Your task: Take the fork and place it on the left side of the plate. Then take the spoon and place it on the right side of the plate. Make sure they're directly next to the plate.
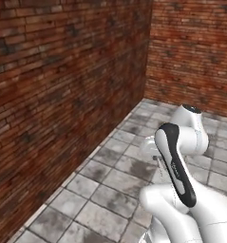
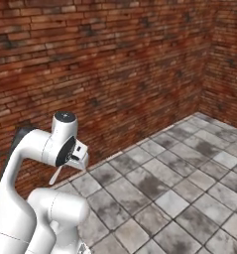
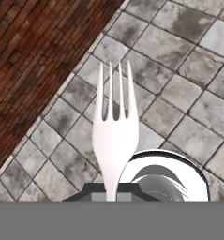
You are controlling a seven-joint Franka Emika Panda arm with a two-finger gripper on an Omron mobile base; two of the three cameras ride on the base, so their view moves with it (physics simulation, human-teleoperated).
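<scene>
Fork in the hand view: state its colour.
Pale silvery white fork, clearest in the hand view.

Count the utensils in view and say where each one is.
1: the fork, held in the shut end effector, tines pointing away over the tiled floor. Others may lie out of view.

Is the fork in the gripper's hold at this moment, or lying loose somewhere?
Held. In the hand view the fork rises from between the shut gripper, tines pointing away over the tiled floor.

One fork [image 3: 114, 136], four tines; two brick walls [image 1: 62, 85].
</scene>
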